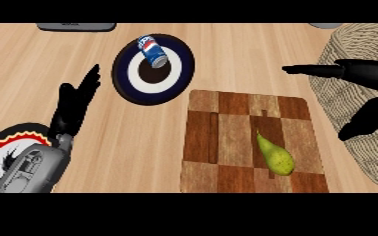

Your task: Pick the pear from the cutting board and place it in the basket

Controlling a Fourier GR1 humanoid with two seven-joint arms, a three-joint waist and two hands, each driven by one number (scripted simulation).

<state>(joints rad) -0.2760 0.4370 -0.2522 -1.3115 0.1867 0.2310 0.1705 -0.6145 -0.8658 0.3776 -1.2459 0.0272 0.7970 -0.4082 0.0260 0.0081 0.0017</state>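
Hovering over woven wicker basket (341, 87): right hand (359, 73), fingers (303, 70) straight, open; yellow-green pear (275, 155) ungrasped below fingers, on checkered wooden cutting board (221, 145).

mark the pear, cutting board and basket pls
pear (275, 156), head view, middle of its body.
cutting board (221, 145), head view, bare checkered top left of the pear.
basket (347, 42), head view, woven rim.

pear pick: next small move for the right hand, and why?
Probably bring the right hand down-left toward the pear. The pear lies untouched on the cutting board, near its lower right. The right hand is open and holds nothing, out over the basket edge, well off the pear. The left hand rests open at the left, farther away.
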